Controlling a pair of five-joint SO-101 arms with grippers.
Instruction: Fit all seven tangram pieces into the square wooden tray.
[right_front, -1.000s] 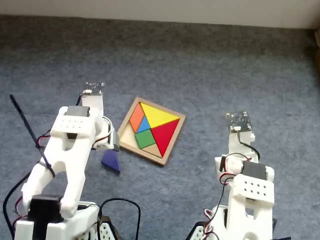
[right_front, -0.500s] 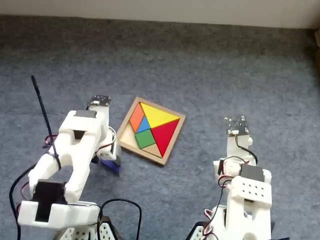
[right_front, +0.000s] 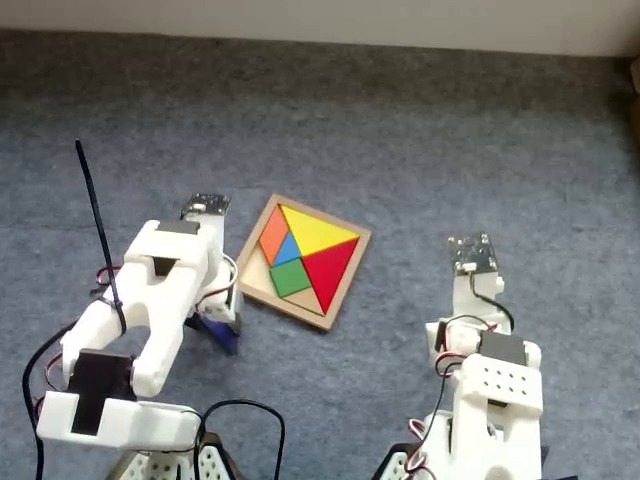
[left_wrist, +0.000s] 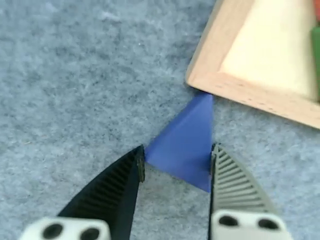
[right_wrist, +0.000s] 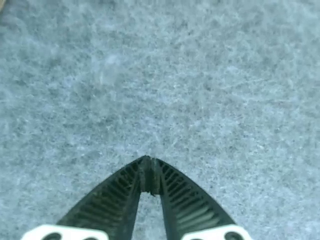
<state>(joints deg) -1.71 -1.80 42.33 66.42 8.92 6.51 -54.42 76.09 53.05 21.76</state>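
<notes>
Where the blue triangle (left_wrist: 184, 145) lies between the jaws of the left gripper (left_wrist: 176, 161), both seem to press its sides. Its far tip touches the tray (left_wrist: 240, 94) corner. The right gripper (right_wrist: 150, 182) is closed and empty.

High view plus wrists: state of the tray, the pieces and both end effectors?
wooden tray: partly filled, a slot along one edge bare
yellow triangle, red triangle, orange piece, green square, small blue triangle: seated flat in the tray
dark blue triangle: flat on the carpet outside the tray, tip at a tray corner
left end effector: shut on the dark blue triangle
right end effector: shut, holding nothing, over carpet
</notes>
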